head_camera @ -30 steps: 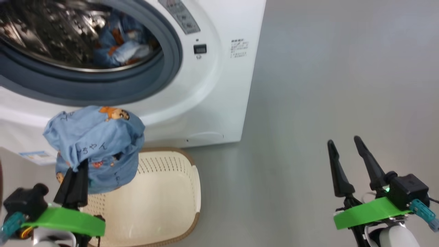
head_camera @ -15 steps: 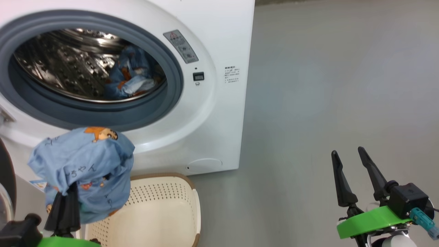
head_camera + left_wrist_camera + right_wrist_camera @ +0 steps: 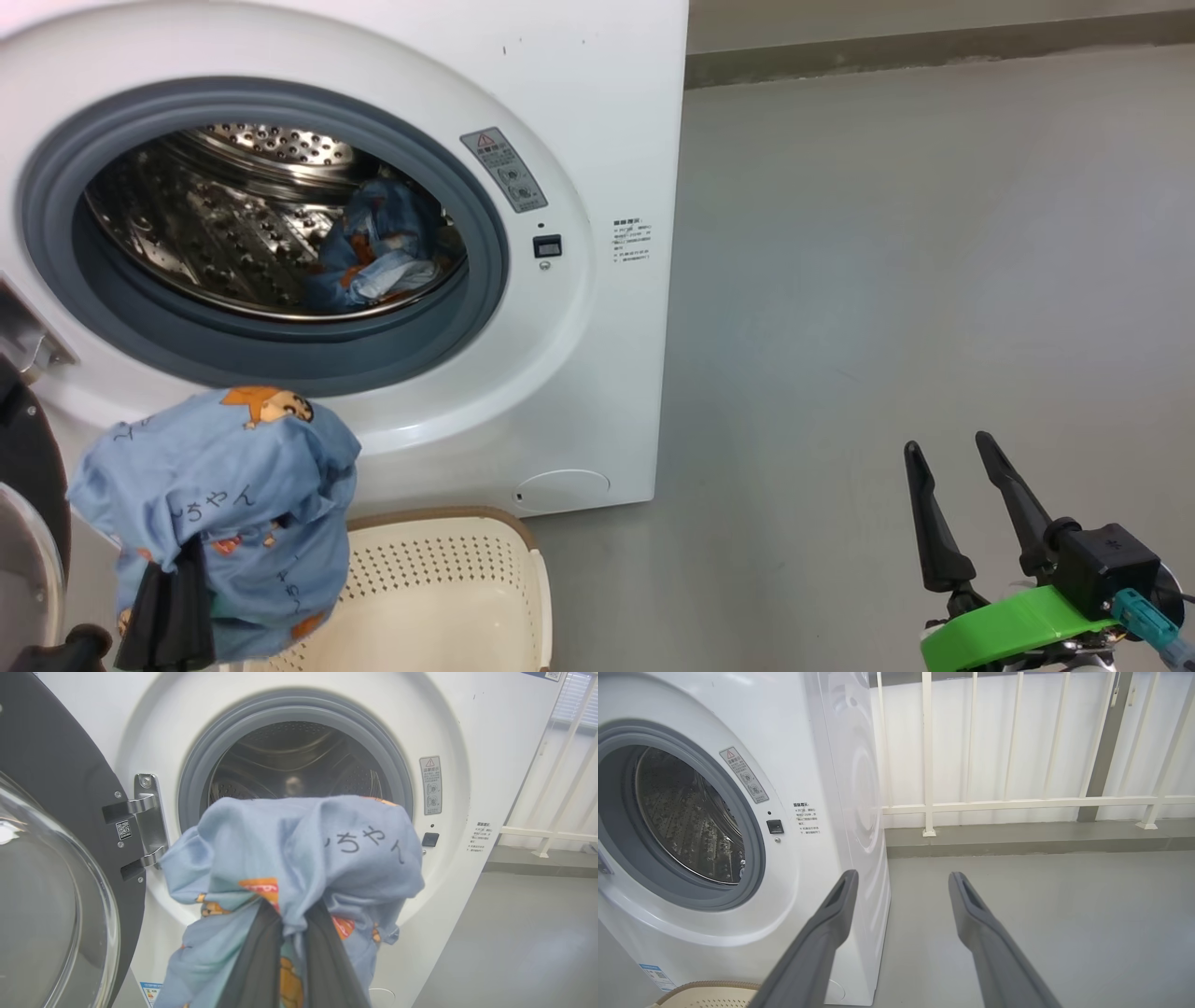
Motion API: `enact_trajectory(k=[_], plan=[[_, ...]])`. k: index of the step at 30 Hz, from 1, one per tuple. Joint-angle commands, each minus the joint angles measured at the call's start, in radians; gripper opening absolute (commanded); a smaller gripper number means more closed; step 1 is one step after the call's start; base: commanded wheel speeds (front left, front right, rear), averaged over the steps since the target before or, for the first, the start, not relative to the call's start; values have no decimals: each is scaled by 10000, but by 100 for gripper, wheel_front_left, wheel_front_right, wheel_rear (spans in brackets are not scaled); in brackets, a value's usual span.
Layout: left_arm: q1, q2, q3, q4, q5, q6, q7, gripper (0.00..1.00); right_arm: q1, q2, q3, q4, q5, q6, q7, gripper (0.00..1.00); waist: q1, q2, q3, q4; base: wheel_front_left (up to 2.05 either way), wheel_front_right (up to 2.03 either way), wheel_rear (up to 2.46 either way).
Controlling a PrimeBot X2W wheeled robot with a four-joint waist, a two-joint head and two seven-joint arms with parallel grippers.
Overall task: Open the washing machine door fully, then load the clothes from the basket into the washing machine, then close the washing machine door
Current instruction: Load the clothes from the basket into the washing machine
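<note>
- Handling: clothes [image 3: 224,504] look soft, light, limp; likely to sag and slip.
- Hold: my left gripper [image 3: 292,917] pinches a bunched fold tight.
- Spare: my right gripper [image 3: 946,444], fingers spread, empty.

We count one washing machine [image 3: 616,121], one door [image 3: 56,779], one basket [image 3: 439,579], two clothes bundles [image 3: 224,485] [image 3: 378,266], plus left gripper [image 3: 292,910] and right gripper [image 3: 946,442].

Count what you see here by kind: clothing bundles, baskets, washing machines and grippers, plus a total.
Clothing bundles: 2, held bundle and drum bundle
Basket: 1
Washing machine: 1
Grippers: 2, left gripper and right gripper
Total: 6
</note>
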Motion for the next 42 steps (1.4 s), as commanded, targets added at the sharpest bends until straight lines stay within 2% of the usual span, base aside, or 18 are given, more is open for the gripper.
enact_trajectory(k=[1, 13, 23, 34, 42], plan=[[-205, 85, 373, -243, 120, -15, -91, 0, -152, -31, 217, -225, -47, 16, -48, 100, 0, 0, -36, 9, 0, 0, 0], [-157, 63, 171, -55, 63, -15, -91, 0, -118, -31, 273, -245, -48, 16, -48, 100, 0, 0, 17, 16, 0, 0, 0], [-345, 157, 58, -62, -307, -15, -91, 0, -159, -31, 304, -324, 27, 16, -48, 100, 0, 0, 508, -80, 0, 0, 0], [-1541, 570, -142, 172, -996, -15, -91, 0, -385, -31, 500, -566, -38, 16, -48, 100, 0, 0, 1732, -263, 0, 0, 0], [-3363, 1330, -267, 834, -1466, -15, -91, 0, -744, -31, 687, -911, -149, 16, -48, 100, 0, 0, 3023, -654, 0, 0, 0]])
